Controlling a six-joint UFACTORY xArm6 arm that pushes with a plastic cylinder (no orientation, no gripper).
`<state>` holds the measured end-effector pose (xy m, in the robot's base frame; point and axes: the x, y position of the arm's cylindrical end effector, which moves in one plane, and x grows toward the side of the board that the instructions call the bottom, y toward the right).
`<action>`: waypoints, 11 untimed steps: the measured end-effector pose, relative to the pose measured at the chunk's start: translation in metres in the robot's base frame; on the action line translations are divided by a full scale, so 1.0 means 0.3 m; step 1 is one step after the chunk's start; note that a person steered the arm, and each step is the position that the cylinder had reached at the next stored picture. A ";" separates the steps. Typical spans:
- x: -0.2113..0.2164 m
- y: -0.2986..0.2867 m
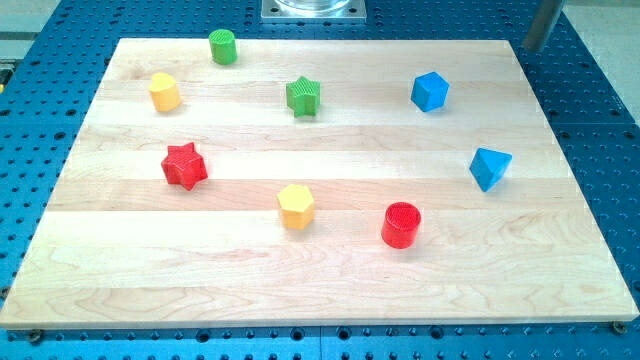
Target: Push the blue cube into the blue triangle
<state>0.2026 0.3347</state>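
- Camera view: blue cube (pixel 430 91) upper right on the wooden board (pixel 320 280); blue triangle (pixel 489 167) below it, well apart.
- My tip shows at the top right; there are no jaws to report.

You have two blue blocks, cube (pixel 430 91) and triangle (pixel 489 168), two red, star (pixel 184 165) and cylinder (pixel 401 224), two green, cylinder (pixel 222 46) and star (pixel 303 96), two yellow, heart (pixel 164 91) and hexagon (pixel 296 206).

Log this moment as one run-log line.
tip: off board, top right | blue cube: untouched | blue triangle: apart, below-right of cube
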 end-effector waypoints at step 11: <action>0.791 -0.479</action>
